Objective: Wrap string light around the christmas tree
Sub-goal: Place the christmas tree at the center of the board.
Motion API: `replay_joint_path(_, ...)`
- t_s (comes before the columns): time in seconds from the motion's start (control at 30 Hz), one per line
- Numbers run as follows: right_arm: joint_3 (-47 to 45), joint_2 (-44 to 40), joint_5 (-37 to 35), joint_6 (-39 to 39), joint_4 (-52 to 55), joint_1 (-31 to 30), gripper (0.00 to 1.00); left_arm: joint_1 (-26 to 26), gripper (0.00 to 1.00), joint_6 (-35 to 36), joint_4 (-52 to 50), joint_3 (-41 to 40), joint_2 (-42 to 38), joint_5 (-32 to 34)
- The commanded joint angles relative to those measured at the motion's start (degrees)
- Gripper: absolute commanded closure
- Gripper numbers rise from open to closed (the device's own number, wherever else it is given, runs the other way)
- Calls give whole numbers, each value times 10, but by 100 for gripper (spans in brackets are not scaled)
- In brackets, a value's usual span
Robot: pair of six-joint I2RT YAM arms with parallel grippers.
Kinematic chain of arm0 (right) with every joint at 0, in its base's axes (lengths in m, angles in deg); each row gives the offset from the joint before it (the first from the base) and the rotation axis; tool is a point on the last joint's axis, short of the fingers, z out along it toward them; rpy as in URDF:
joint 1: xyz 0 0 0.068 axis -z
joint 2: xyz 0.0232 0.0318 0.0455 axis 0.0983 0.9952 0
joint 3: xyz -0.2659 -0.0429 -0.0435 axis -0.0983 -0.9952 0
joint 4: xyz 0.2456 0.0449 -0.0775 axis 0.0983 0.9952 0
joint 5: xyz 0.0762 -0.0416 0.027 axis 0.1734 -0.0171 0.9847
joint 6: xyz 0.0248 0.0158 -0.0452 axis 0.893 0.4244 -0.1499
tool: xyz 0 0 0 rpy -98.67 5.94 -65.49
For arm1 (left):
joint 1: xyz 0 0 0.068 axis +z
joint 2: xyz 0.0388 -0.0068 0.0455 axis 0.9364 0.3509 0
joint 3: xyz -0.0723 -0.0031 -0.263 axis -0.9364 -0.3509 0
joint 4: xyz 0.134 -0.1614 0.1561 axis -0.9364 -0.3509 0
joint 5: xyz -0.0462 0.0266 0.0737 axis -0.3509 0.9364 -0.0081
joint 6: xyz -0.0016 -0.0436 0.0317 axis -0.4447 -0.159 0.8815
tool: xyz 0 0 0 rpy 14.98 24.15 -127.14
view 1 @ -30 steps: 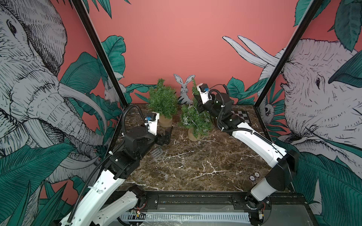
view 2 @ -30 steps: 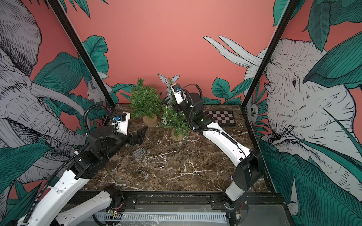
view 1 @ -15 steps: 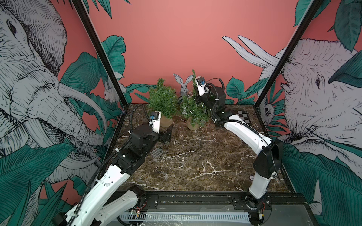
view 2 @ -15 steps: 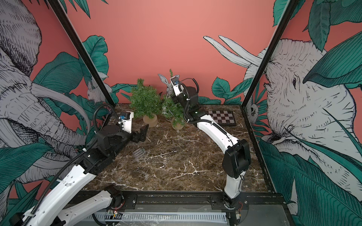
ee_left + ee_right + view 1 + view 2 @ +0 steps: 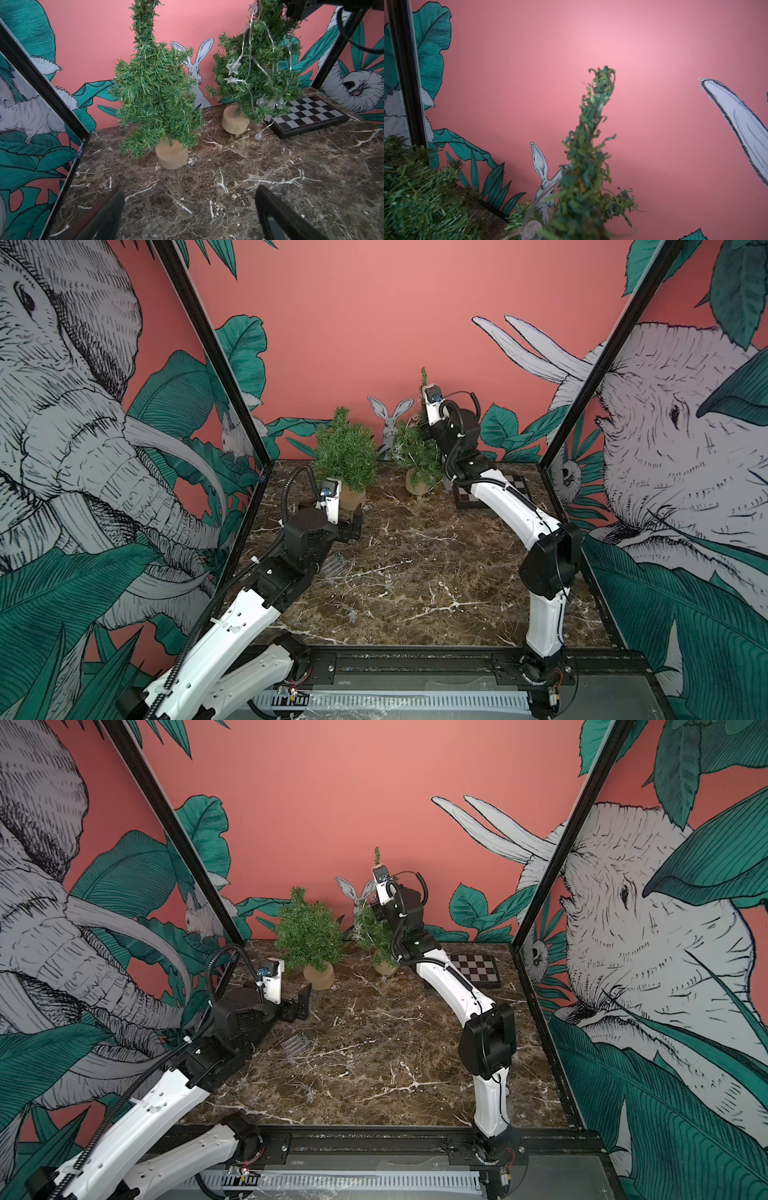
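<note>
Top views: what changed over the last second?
The right gripper, shut on the lit tree, reached farther out and took that tree toward the back of the table, so that its base is now near the chessboard. The left gripper, open, barely shifted. The bare tree and the chessboard stayed put.

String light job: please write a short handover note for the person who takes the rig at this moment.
Left gripper: open, empty, low over the table in front of the bare tree.
Right gripper: shut, buried in the upper branches of the christmas tree; what it pinches is hidden.
String light: draped loosely down that tree, one end hanging to the table beside the base.
Done: a few loose loops.
To do: wind the slack around, tuck the end.
</note>
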Motion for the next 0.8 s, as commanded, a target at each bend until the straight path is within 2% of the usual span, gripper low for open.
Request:
replay_joint_path(0.0,44,-2,-9,-13,-84,8,100,-2,1,2,17,-4,3,34)
replay_joint_path(0.5,73,27,-36,-32,-54,21,100,-2,1,-21,-9,7,-1,91)
replay_joint_path(0.77,72,37,-51,-38,-51,24,100,-2,1,-44,-60,31,-12,75)
